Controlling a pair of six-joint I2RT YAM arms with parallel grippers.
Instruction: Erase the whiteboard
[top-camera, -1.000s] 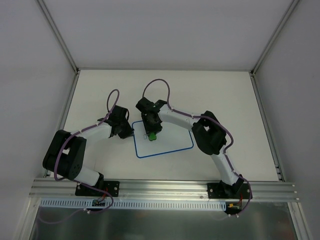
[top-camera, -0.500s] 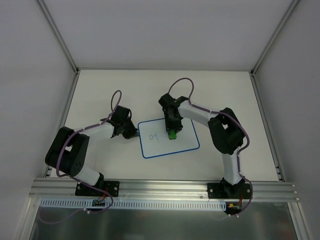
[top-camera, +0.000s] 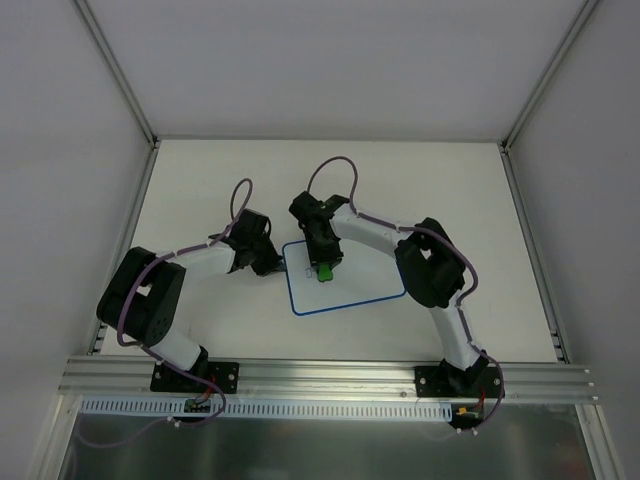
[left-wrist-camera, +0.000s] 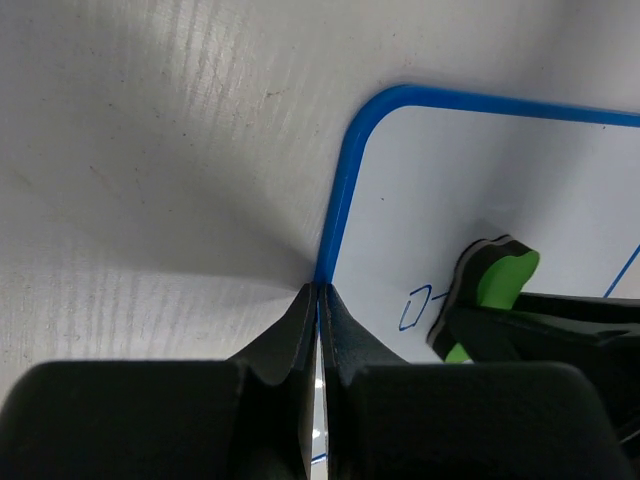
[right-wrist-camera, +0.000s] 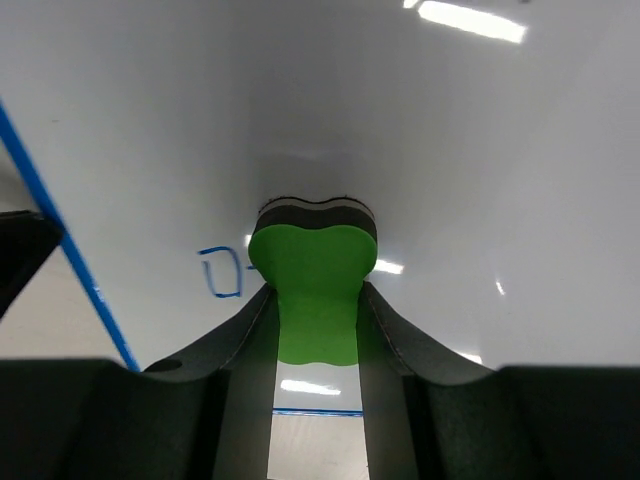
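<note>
So, starting from the near edge where both arms are bolted down: they bend in toward the middle of the bench (top-camera: 450, 190). The whiteboard (top-camera: 365, 282) lies flat there between them, a bit nearer than centre and slightly skewed, so its right end sits further back than its left.

The left pincer (left-wrist-camera: 318, 292) comes in from the left with its fingers squeezed fully together. The tips are right on the blue border (left-wrist-camera: 345, 190) along the board's left edge, not far from a rounded corner. I honestly can't tell if it's pinching the rim or just pressing on it.

A little further in, the right pincer (right-wrist-camera: 315, 292) is clamped around a green eraser (right-wrist-camera: 312, 258), one finger on each side. The eraser's dark underside is down on the white surface near the board's left end. A small blue mark (right-wrist-camera: 220, 272) sits just beside the eraser, between it and the border.

Beyond that it's just plain white walls.
</note>
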